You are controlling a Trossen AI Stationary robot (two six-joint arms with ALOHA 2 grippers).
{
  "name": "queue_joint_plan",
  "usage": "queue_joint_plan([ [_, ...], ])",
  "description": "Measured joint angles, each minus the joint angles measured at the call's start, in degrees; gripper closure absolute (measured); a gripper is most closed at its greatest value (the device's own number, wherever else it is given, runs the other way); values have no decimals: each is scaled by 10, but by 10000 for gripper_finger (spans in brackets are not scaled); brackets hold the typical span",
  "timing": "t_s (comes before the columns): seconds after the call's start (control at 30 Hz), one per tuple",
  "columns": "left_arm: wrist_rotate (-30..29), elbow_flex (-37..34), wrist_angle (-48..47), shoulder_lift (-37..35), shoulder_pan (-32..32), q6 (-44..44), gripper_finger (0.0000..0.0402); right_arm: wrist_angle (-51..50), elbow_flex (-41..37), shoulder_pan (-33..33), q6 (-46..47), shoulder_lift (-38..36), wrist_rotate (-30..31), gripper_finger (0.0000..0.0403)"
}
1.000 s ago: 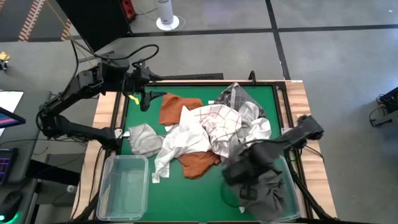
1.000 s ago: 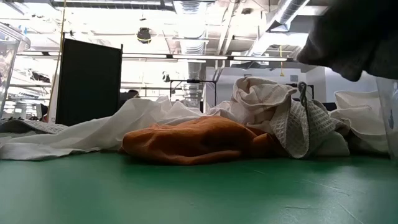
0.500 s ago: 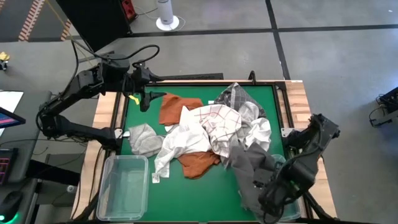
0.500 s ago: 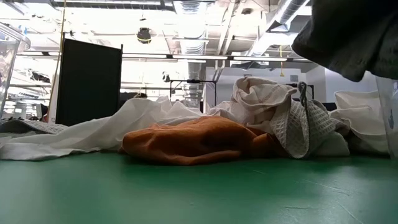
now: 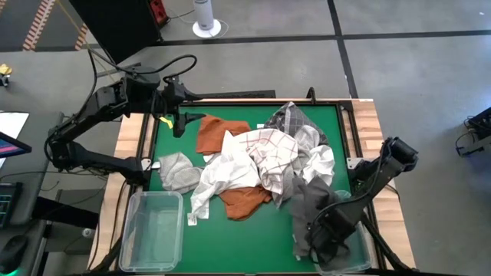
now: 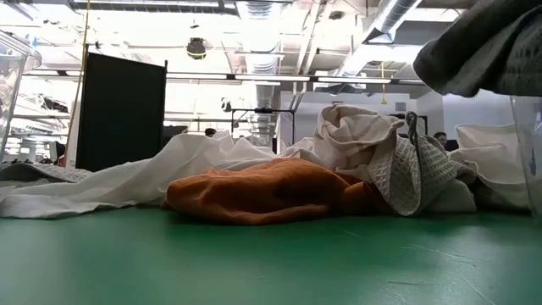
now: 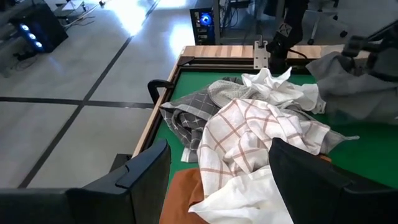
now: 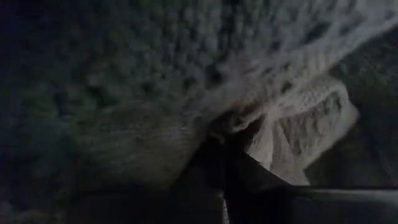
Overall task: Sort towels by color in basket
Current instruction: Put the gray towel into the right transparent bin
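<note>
While the left hand hangs with its fingers spread and nothing between them at the far left corner of the green bench, just left of the towel pile, a clear plastic bin sits on the near left edge, close beside the pile. At the heart of the pile (the landmark for everything else) lies a checked towel over white towels; a rust orange towel shows at its far left and another orange patch at its near side, with a light grey towel on its left. To the right and nearer than the pile, the right hand is clamped tight on a dark grey towel, which drapes from it over a second clear bin at the near right corner.
</note>
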Motion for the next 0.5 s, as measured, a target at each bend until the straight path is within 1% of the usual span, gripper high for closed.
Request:
queue_joint_plan([
  [0.07, 0, 0, 0, 0, 0, -1, 141, 54, -48, 9, 0, -24, 5, 386],
  [0.13, 0, 0, -2, 0, 0, -2, 141, 106, -97, 23, 13, -53, 24, 386],
  [0.3, 0, 0, -8, 0, 0, -2, 141, 187, -193, 53, 88, -103, 48, 385],
  [0.4, -4, 0, -9, 0, 0, -2, 141, 227, -223, 62, 107, -111, 65, 384],
  [0.5, -8, 0, -8, 0, 0, -2, 141, 241, -227, 59, 109, -102, 68, 380],
])
